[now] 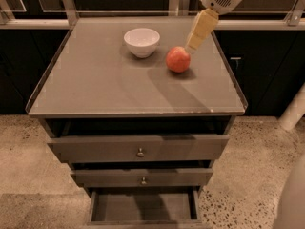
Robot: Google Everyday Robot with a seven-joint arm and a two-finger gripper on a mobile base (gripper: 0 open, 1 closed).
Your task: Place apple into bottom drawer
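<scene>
The gripper [194, 43] is positioned over the far right part of the cabinet top [109, 87], with its tip just beside the apple [178, 59] on that fruit's far right side. It is open; whether the apple is touched cannot be told. The apple is located on the top, right of the white bowl [141, 41]. The bottom drawer [143, 208] is pulled out, below two knobbed drawers [138, 147].

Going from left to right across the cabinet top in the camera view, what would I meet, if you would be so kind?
White bowl → apple → tool, which hangs just above the apple's upper right edge.
</scene>
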